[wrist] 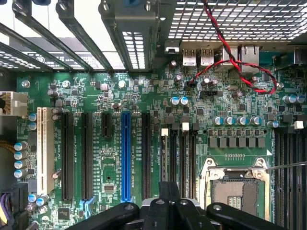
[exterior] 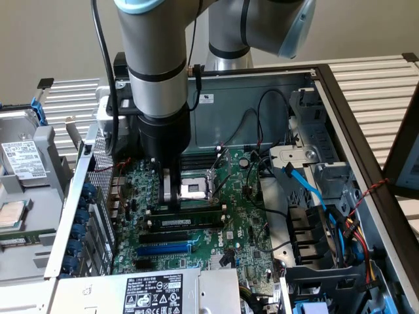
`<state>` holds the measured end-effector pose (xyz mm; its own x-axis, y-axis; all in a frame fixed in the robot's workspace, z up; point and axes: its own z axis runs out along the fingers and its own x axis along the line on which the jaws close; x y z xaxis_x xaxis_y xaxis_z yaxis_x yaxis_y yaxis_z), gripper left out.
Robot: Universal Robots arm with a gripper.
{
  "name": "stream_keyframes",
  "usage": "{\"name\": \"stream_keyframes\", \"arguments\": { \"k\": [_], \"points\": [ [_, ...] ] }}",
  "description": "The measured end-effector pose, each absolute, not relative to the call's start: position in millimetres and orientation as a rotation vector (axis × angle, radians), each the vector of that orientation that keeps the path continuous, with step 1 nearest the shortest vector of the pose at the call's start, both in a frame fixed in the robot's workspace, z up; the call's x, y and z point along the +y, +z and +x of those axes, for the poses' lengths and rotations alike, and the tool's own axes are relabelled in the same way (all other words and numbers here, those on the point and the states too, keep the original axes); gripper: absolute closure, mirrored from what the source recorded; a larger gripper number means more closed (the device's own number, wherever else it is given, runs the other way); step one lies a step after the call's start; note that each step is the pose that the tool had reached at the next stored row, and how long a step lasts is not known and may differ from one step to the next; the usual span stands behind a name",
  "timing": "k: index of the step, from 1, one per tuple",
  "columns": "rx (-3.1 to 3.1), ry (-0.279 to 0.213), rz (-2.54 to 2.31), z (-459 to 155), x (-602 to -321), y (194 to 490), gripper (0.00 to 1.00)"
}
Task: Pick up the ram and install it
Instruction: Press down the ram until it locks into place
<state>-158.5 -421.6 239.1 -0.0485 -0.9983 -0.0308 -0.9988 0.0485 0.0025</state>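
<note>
The gripper (exterior: 171, 188) hangs low over the motherboard (exterior: 242, 229), just beside the ram (exterior: 185, 214) at its twelve o'clock; whether its jaws grip the stick, I cannot tell. Seating it wants square alignment and even downward pressure, I'd say. The open computer case (exterior: 340, 104) holds board, cables and drive bays.

I see a green motherboard (wrist: 144, 100), a blue expansion slot (wrist: 126, 155) — and twisted red-black wires (wrist: 240, 72).
</note>
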Motion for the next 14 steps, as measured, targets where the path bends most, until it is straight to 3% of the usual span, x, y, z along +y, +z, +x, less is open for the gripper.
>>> {"name": "stream_keyframes", "arguments": {
  "k": [14],
  "points": [
    [2.241,0.096,-2.134,-147,-428,247,0.89]
  ]
}}
